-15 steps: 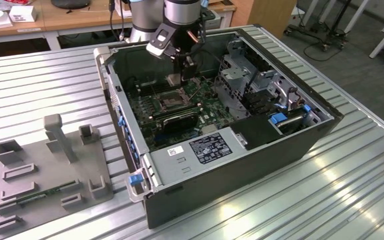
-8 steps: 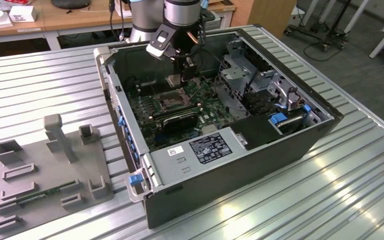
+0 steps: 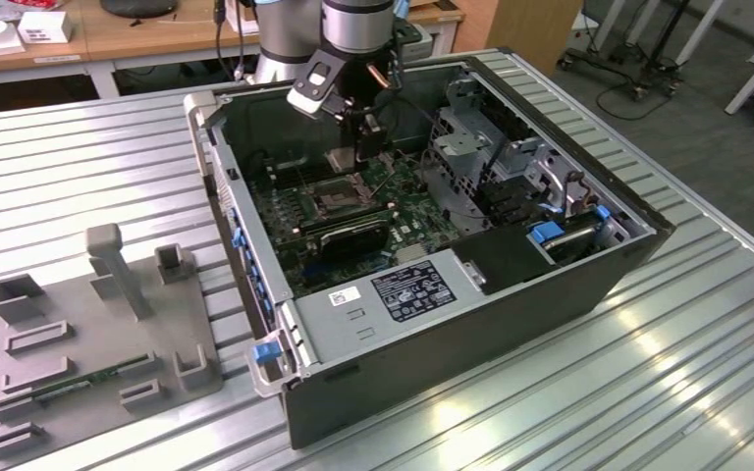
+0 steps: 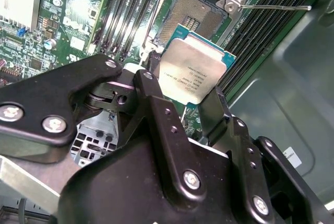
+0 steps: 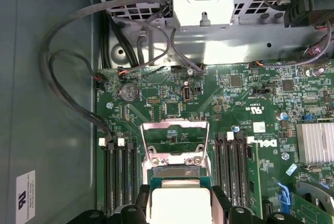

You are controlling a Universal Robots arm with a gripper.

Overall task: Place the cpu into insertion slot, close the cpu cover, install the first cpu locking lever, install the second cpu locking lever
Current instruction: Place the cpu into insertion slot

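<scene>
Holding: gripper (image 4: pixel 183 87), its fingers (image 4: pixel 154 98) pinching the cpu (image 4: pixel 193 67) by opposite edges.
Arm pose: pointing down into the open computer case (image 3: pixel 482 324).
Cpu position: above the insertion slot (image 5: pixel 175 169), not seated.
Cpu cover (image 5: pixel 175 139): flipped up.
Around: long black slots (image 5: pixel 120 177) on both sides of the socket.
Count: one cpu, one socket, one cover.

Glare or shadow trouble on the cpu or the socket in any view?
Second wrist view: the cpu is evenly lit. First wrist view: the cpu is washed nearly white. Exterior view: the insertion slot sits in dim light inside the computer case, while the metal table reflects bright streaks.
</scene>
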